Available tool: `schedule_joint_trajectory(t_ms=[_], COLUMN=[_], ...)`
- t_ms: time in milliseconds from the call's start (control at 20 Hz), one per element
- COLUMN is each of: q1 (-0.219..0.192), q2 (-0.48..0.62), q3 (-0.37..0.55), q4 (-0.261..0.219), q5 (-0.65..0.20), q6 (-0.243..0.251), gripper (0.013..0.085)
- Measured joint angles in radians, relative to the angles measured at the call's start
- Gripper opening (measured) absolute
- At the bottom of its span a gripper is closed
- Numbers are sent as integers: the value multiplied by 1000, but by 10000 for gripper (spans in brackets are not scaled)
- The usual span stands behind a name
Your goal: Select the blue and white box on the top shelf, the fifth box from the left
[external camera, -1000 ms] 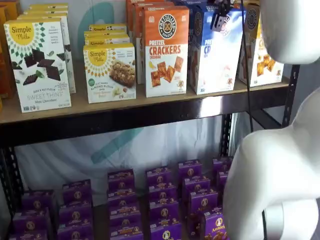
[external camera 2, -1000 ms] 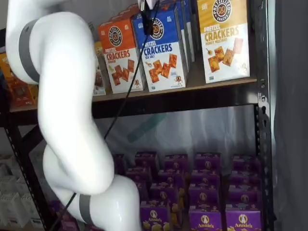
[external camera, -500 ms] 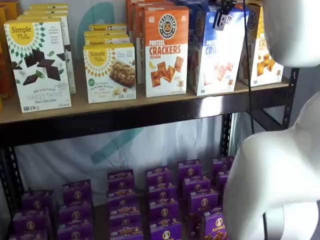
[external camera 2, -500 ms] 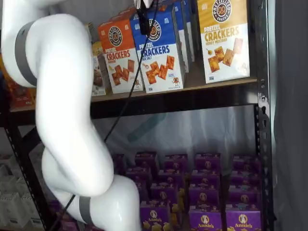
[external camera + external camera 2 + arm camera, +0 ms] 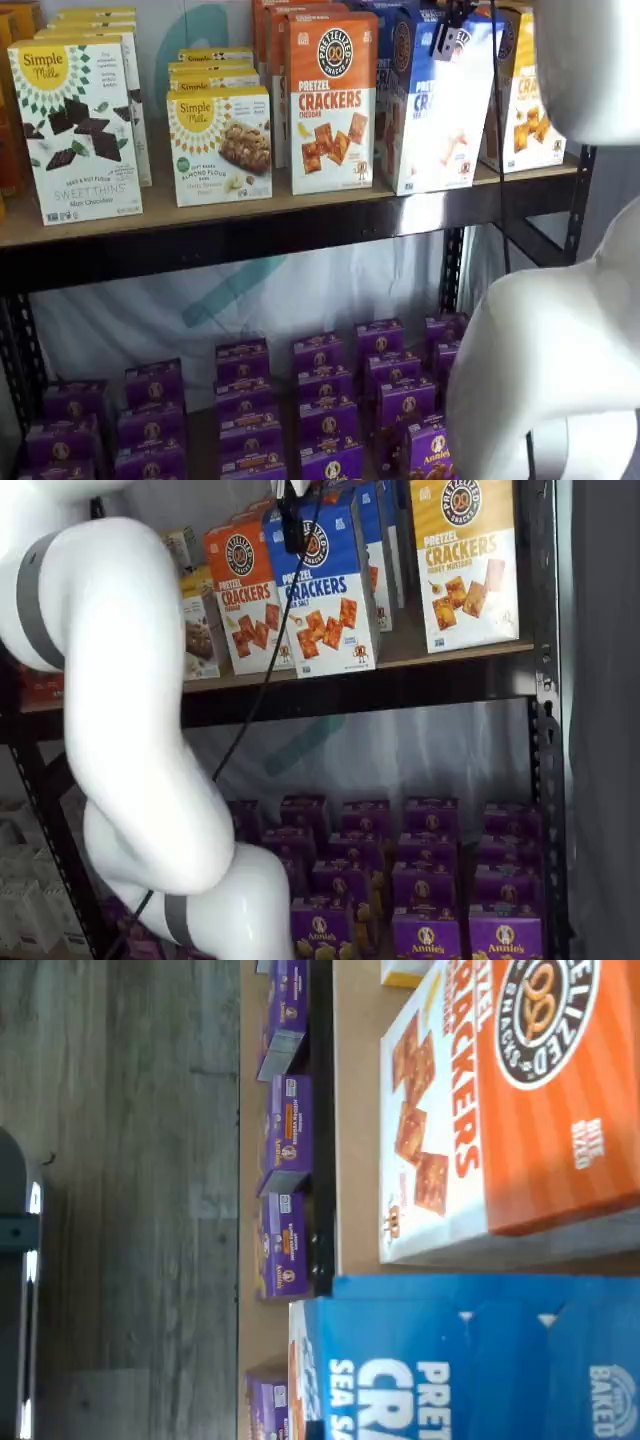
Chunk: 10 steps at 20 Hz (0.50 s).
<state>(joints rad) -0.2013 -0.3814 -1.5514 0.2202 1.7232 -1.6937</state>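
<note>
The blue and white box (image 5: 436,110) (image 5: 328,590) stands on the top shelf (image 5: 250,206) (image 5: 440,652) in both shelf views, drawn forward of its row and slightly tilted, its foot at the board's front edge. My gripper (image 5: 446,35) (image 5: 291,525) hangs from above, with its black fingers shut on the box's upper front edge and a cable beside them. The wrist view shows the box's blue top (image 5: 470,1360) close up, with the orange-topped cracker box (image 5: 500,1110) next to it on the tan board (image 5: 355,1110).
An orange-topped cracker box (image 5: 332,100) (image 5: 245,590) stands to the left of the held box and a yellow-topped one (image 5: 465,565) to its right. Simple Mills boxes (image 5: 80,130) fill the shelf's left. Purple boxes (image 5: 320,400) crowd the lower shelf. My white arm (image 5: 130,730) blocks part of the view.
The blue and white box has come forward out of its row toward the shelf's front edge, tilting a little, with my gripper moving along on its top.
</note>
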Motion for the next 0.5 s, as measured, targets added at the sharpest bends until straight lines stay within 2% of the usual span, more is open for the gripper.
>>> schedule_joint_trajectory(t_ms=[350,500], q1=[-1,7], q2=[-10,-48], q3=[-25,0], q4=[-16,-36], q5=[105,123], q6=[2,3], gripper=[570,570])
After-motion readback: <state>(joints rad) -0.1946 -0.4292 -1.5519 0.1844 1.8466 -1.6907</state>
